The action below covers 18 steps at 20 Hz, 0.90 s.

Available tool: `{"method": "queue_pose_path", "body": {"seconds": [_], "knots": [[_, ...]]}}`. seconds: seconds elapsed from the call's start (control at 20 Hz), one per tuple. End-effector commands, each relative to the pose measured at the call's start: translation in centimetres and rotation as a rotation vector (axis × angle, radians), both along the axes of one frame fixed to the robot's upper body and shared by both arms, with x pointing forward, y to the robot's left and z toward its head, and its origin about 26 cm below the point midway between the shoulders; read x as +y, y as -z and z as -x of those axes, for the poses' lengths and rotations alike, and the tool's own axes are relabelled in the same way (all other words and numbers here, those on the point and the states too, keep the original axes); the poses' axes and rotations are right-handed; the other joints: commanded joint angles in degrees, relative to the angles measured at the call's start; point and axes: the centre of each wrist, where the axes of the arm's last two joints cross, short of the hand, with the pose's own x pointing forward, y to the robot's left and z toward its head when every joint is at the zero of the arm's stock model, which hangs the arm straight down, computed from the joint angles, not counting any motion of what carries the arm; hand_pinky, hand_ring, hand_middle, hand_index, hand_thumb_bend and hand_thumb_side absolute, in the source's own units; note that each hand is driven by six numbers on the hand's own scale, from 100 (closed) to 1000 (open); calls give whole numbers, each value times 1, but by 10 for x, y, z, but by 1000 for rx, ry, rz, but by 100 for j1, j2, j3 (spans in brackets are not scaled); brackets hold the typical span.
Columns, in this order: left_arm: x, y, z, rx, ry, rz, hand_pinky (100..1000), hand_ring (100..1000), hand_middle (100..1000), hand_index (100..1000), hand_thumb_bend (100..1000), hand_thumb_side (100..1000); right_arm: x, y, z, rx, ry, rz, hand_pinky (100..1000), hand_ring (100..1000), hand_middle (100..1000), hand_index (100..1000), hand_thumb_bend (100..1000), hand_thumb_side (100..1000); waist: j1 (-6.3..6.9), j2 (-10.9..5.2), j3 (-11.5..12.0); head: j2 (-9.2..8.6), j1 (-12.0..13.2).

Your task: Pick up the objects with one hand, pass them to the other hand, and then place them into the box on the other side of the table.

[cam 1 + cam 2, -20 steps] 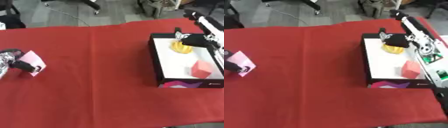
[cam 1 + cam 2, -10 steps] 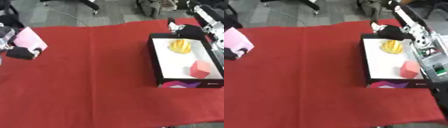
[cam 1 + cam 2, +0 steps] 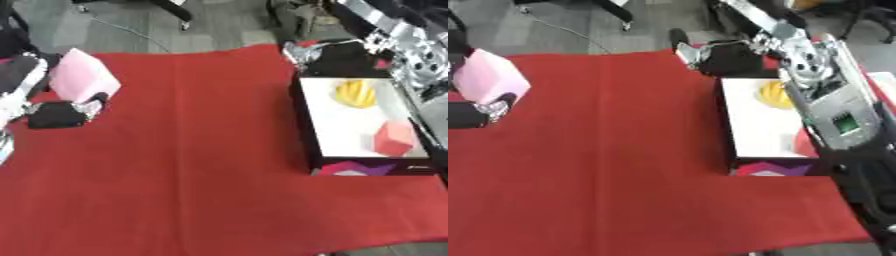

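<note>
A pink block (image 3: 79, 75) is off the red cloth at the far left, with my left hand (image 3: 57, 114) shut on its lower side. My right hand (image 3: 726, 59) hovers over the far edge of the cloth, just left of the box's far corner. It is open and holds nothing, and its fingers (image 3: 688, 50) point left. The black box with a white floor (image 3: 350, 131) stands on the right side of the table. In it lie a yellow object (image 3: 355, 93) at the far end and a red block (image 3: 394, 139) nearer me.
A red cloth (image 3: 192, 165) covers the table. My right forearm (image 3: 833, 110) crosses over the box's right side and hides part of it in the right eye view. Chair bases and grey floor lie beyond the far edge.
My left hand has lifted the pink block off the cloth and carried it up and inward. My right hand has left the box and moved left past its far corner.
</note>
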Motion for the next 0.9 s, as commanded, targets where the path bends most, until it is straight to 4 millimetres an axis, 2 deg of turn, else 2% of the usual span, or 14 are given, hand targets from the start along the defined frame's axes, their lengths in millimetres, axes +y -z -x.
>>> {"method": "queue_pose_path", "body": {"seconds": [0.05,0.5,0.9], "knots": [[-5,-3,1,-76,41,-4,663,551,534,657,100,416,19,-8,8,-38,-79,80,1000,1000,964,1000,100,152,-3,-136,7,-60,-46],[-24,8,11,-160,101,-18,637,516,527,648,100,416,64,0,8,-30,-173,242,998,1000,980,1000,100,129,-23,-128,17,-2,-142],[-38,14,19,-187,174,-65,642,520,530,639,100,401,90,4,1,-35,-192,301,996,1000,983,1000,100,100,-35,-121,25,33,-244]]}}
